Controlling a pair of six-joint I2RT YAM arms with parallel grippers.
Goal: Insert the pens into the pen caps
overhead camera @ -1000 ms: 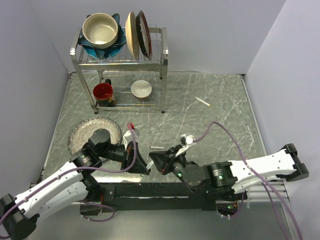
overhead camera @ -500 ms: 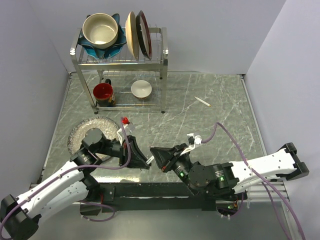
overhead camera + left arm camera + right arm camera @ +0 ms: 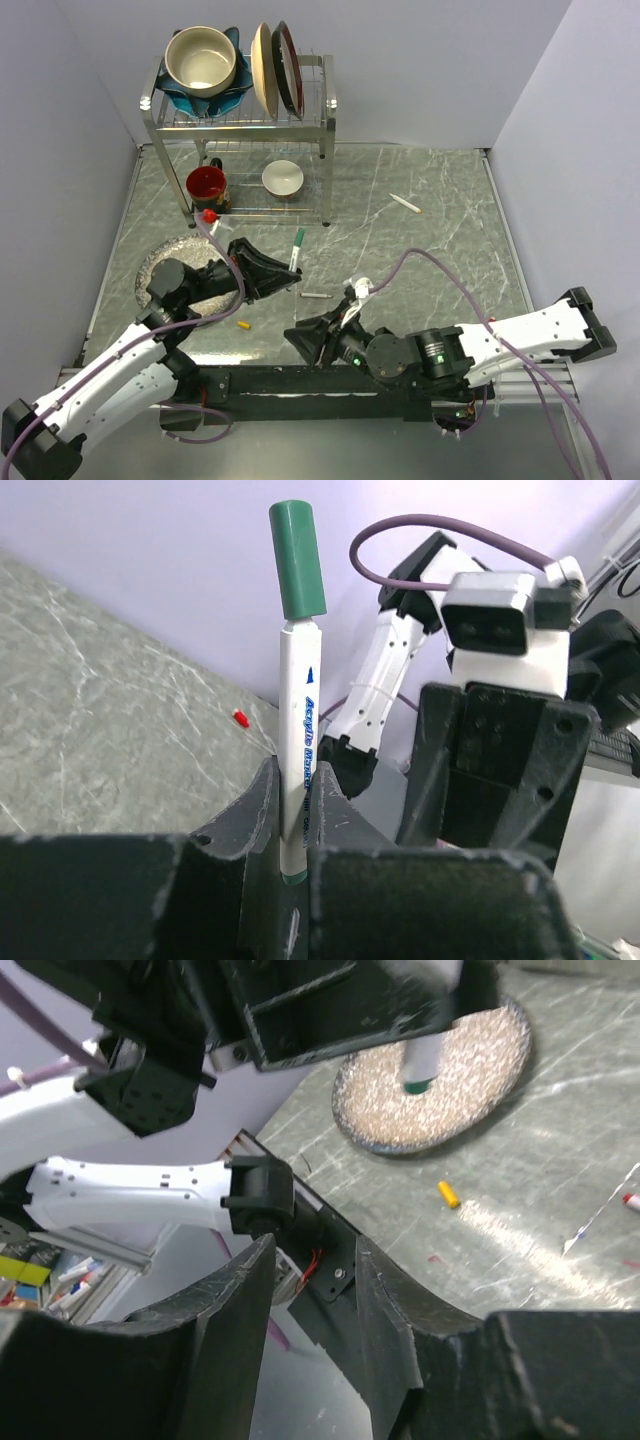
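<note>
My left gripper (image 3: 297,780) is shut on a white-barrelled pen (image 3: 298,710), held upright with the green pen cap (image 3: 297,560) on its top end. From above, that pen (image 3: 297,252) sticks out of the left gripper (image 3: 278,274) above the table's left middle. My right gripper (image 3: 303,342) (image 3: 313,1250) is open, with nothing between its jaws, near the front edge. A yellow-orange cap (image 3: 243,324) (image 3: 448,1194) lies loose on the table. A small red cap (image 3: 240,717) lies farther off. A second pen (image 3: 316,296) lies mid-table and a third pen (image 3: 405,203) at the back right.
A metal dish rack (image 3: 325,130) with bowls and plates stands at the back left, over a red mug (image 3: 207,185) and a small white bowl (image 3: 283,178). A glittery round plate (image 3: 160,262) (image 3: 470,1050) lies left, partly under the left arm. Walls close both sides.
The two grippers were together at the table's front centre and have drawn apart. The left one swung back with the capped pen. The right one opened and drew toward the front.
</note>
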